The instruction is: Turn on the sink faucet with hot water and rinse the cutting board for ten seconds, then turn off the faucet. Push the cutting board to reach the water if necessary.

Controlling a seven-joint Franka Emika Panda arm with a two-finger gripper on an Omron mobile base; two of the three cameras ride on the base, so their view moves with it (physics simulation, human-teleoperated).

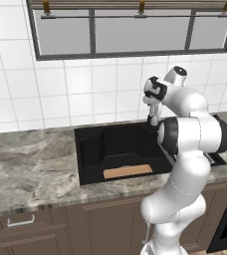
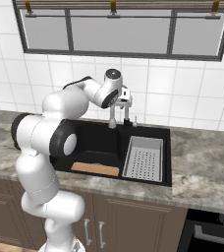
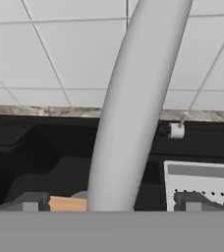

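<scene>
Presently the two-finger gripper point(image 3: 111, 201) of the white arm is seen raised above the back rim of the large deep black rectangular sink point(image 1: 88, 149), with its two dark fingertips point(image 3: 29, 202) held wide apart and nothing clamped between them. In the hand view the tall slim grey metal gooseneck faucet spout point(image 3: 133, 103) is seen rising close in front, between the spread tips; contact cannot be judged. A small pale knob-like lever point(image 3: 176, 130) is noted at the rear rim beside the spout. The thin flat light-tan wooden cutting board point(image 2: 95, 169) is found lying flat on the basin floor against the front wall, in the left part of the sink. The grey perforated drain tray point(image 2: 144, 158) is seated in the right part, just beside the board. White wall tiles point(image 1: 85, 89) and a grey veined stone counter point(image 1: 31, 169) are recorded around the basin.
</scene>
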